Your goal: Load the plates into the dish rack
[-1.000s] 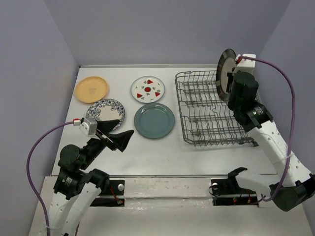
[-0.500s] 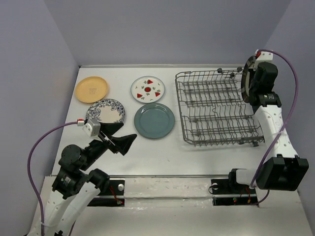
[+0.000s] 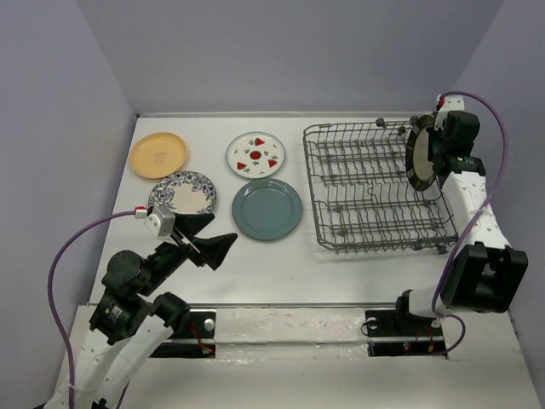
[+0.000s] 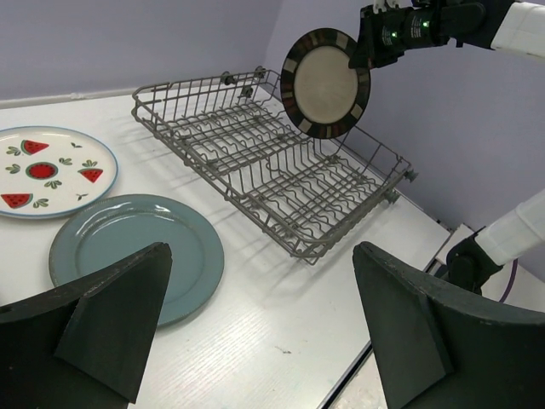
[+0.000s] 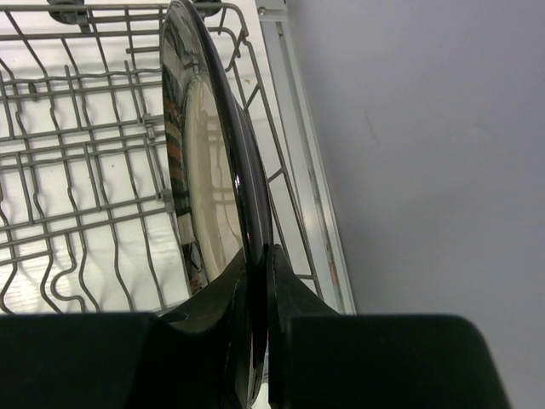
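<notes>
Rim of the beige plate (image 5: pixel 204 170) sits pinched in the clenched jaws of the right gripper (image 5: pixel 258 281), plate upright above the right edge of the dish rack (image 3: pixel 379 245); left gripper (image 4: pixel 258 285) gapes, released.

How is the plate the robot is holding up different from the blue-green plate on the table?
The brown-rimmed plate stands on edge, pinched by the right gripper at the right side of the dish rack; the teal plate lies flat on the table, untouched. The brown-rimmed plate has a beige middle and dark rim; the teal plate is one plain colour. Both are round plates.
</notes>
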`<action>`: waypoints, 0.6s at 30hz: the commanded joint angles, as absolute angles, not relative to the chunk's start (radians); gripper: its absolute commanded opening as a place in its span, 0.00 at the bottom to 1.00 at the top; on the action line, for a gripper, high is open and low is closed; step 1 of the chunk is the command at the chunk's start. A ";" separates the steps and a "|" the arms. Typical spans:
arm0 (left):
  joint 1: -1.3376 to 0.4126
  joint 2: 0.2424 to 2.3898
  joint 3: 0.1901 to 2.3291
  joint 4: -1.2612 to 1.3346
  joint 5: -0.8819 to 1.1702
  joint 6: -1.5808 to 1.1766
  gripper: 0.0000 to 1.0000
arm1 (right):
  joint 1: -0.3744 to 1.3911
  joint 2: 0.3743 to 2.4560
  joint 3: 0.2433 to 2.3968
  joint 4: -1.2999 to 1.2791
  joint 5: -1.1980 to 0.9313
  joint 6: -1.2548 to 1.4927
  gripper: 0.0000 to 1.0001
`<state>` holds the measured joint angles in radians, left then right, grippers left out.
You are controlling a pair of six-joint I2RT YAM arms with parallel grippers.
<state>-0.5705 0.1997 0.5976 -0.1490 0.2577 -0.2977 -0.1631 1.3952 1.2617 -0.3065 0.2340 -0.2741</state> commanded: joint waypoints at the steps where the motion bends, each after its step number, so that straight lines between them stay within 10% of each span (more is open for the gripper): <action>1: -0.577 0.202 0.638 -0.121 0.255 -0.299 0.99 | -0.179 1.374 1.293 -0.147 0.219 -0.284 0.07; 18: -0.578 0.212 0.637 -0.121 0.255 -0.298 0.99 | -0.198 1.419 1.269 -0.133 0.222 -0.314 0.07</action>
<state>-0.5705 0.2020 0.5976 -0.1509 0.2577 -0.2977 -0.1905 1.4406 1.2491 -0.3054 0.2249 -0.2947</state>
